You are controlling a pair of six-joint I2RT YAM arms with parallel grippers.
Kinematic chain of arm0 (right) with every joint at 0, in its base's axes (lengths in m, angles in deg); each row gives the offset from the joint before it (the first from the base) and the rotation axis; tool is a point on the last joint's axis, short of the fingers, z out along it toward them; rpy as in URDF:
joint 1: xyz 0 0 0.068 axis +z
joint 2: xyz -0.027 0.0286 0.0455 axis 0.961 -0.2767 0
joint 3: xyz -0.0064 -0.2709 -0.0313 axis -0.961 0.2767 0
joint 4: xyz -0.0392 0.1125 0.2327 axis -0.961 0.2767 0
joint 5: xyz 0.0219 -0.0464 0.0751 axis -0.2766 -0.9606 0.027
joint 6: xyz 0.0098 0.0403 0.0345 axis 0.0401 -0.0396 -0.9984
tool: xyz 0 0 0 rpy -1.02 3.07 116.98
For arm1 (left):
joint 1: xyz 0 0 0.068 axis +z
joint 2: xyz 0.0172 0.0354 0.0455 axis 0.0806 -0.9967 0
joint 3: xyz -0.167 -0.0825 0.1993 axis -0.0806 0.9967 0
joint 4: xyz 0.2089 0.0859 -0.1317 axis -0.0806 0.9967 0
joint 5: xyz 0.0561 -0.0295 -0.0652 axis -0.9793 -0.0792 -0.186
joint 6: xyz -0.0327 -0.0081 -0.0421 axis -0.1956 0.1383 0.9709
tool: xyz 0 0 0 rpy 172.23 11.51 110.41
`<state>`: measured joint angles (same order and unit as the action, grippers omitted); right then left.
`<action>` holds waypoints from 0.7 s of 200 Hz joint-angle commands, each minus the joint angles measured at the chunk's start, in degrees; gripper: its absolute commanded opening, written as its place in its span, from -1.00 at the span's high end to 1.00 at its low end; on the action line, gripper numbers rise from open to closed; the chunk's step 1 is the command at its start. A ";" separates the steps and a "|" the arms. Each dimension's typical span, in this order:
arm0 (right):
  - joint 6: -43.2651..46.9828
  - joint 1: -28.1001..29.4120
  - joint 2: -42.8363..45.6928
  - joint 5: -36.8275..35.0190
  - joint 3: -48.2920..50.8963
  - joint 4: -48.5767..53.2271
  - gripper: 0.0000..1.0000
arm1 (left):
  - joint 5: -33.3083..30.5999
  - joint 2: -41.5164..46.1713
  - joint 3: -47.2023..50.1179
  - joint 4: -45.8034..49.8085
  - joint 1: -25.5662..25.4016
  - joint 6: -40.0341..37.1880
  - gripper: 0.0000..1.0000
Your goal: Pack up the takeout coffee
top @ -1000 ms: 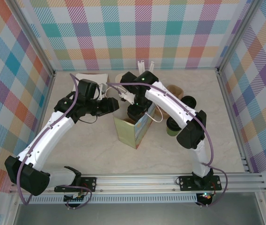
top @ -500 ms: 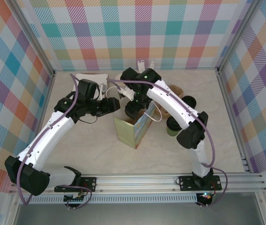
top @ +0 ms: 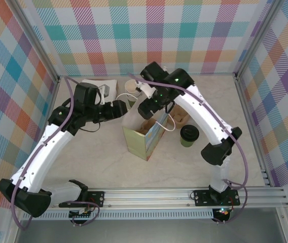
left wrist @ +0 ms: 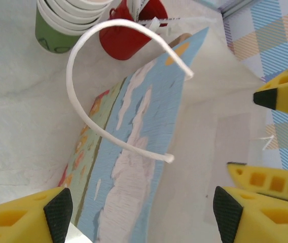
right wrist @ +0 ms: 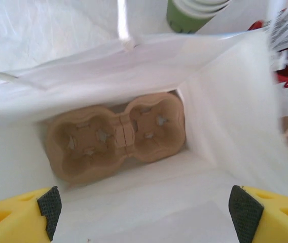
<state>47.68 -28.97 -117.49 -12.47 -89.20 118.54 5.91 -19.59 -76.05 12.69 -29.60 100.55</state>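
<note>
The paper bag (top: 143, 140) stands open mid-table, and at its bottom we see a cardboard carrier (right wrist: 116, 134) with its wells empty. The takeout coffee (top: 189, 134) sits upright on the table just right of the bag, lid on. Our right gripper (right wrist: 148, 210) hangs over the bag's mouth, jaws wide and empty. Our left gripper (left wrist: 143, 212), only part open and empty, hovers by the bag's handle. We judge the cup comes next: grip below the lid, keep it upright, lower it straight into a well.
</note>
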 commanded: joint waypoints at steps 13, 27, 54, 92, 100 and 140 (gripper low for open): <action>-4.33 -1.56 6.53 0.40 1.88 -5.68 -0.79 | -3.07 -0.09 -5.76 5.81 0.82 -5.78 -0.50; -5.77 -2.63 9.56 0.81 5.01 -8.15 -0.82 | -2.63 -1.53 -8.41 7.33 0.82 -8.44 -0.50; -8.02 -5.03 17.07 2.19 14.55 -15.27 -0.98 | -0.17 -5.52 -13.93 8.89 0.81 -14.14 -0.47; -12.45 -10.07 27.61 8.15 29.38 -24.26 -0.99 | 1.88 -13.35 -23.63 9.97 0.63 -22.74 -0.46; -13.59 -11.20 29.52 9.23 32.15 -25.40 -0.99 | 2.72 -15.28 -25.86 10.13 0.48 -24.51 -0.46; -18.17 -15.76 36.97 10.33 43.51 -28.23 -0.99 | 4.69 -25.49 -38.34 14.48 -0.58 -33.09 -0.45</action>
<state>34.08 -42.95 -84.13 -4.66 -50.45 94.63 8.29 -40.94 -108.07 23.16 -29.73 75.43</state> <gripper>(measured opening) 0.996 0.726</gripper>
